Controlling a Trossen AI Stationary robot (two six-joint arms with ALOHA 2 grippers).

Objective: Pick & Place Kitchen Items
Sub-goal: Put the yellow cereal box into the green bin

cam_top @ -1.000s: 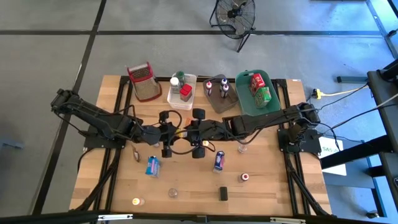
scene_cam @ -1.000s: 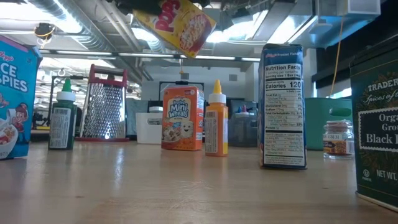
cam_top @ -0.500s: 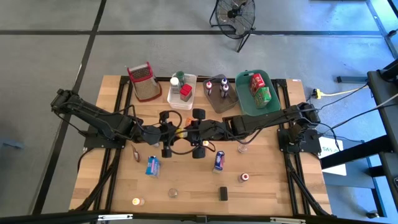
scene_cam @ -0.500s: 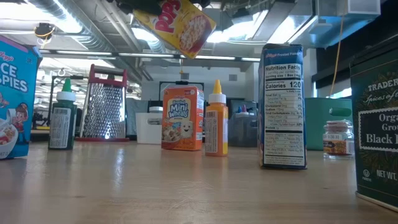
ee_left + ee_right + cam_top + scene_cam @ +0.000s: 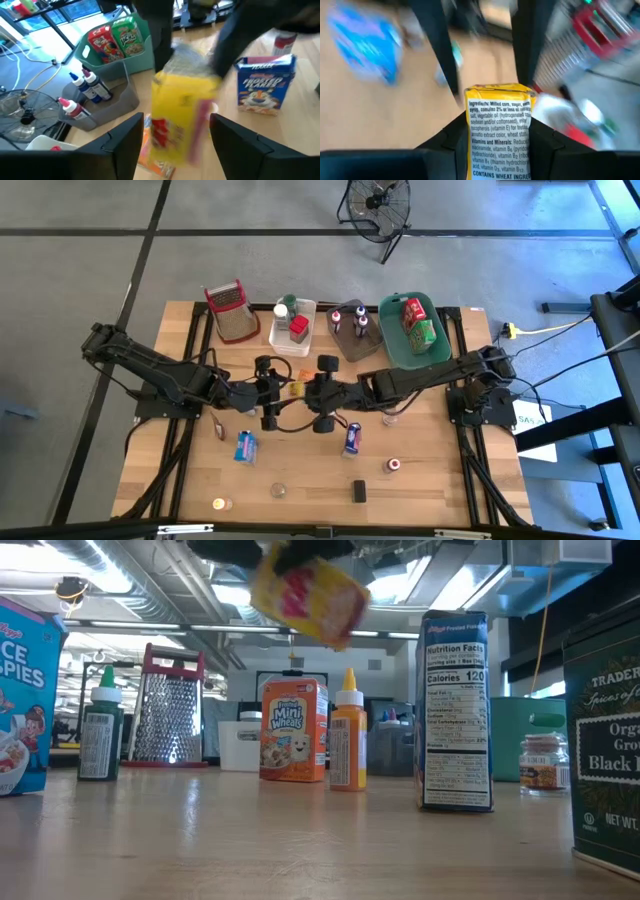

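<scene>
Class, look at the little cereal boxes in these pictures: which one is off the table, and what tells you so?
The yellow cereal box, clamped between the right gripper's fingers above the table's middle, with the left gripper open beside it. The blue Frosted Flakes box and orange Mini Wheats box stand on the wood.

The yellow cereal box (image 5: 308,598) is motion-blurred, its print unreadable in the low view.

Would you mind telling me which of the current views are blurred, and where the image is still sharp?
Low view: the yellow box held overhead is smeared by motion, while the Mini Wheats box and grater are crisp. Left wrist view: the yellow box is streaked, but the green bin reads clearly. Right wrist view: the background is blurred, while the box's ingredients print stays legible. High view: sharp throughout.
</scene>
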